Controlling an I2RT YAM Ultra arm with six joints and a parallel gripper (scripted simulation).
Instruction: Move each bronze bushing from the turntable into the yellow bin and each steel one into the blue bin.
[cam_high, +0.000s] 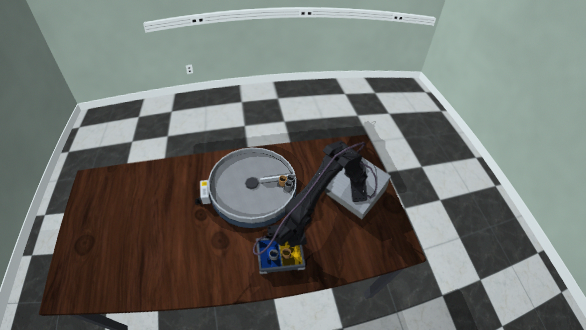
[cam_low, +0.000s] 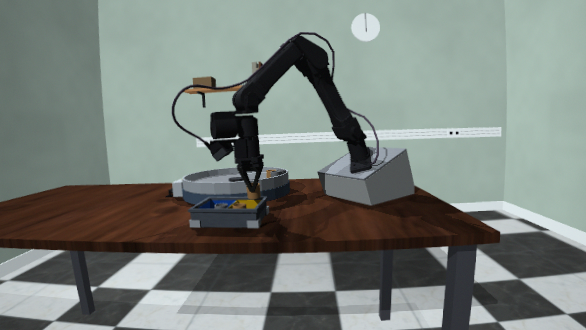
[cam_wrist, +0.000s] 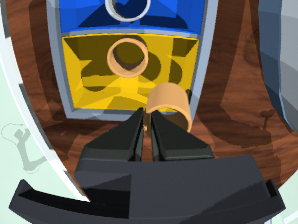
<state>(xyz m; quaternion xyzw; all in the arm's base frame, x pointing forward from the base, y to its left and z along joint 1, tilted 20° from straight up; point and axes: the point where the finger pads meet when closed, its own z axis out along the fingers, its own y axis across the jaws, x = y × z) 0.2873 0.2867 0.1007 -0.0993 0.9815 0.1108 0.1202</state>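
My gripper (cam_wrist: 147, 113) is shut on a bronze bushing (cam_wrist: 169, 106) and holds it just above the near edge of the yellow bin (cam_wrist: 129, 71). In the exterior view the gripper (cam_low: 252, 184) hangs low over the bin tray (cam_low: 229, 211) with the bronze bushing (cam_low: 253, 192) between its tips. Another bronze bushing (cam_wrist: 127, 56) lies in the yellow bin. On the turntable (cam_high: 251, 186) two bushings (cam_high: 286, 181) stand near the right rim.
The arm's grey base block (cam_high: 358, 188) stands at the table's right. A small white box (cam_high: 204, 189) sits against the turntable's left side. The bins (cam_high: 280, 254) sit near the table's front edge.
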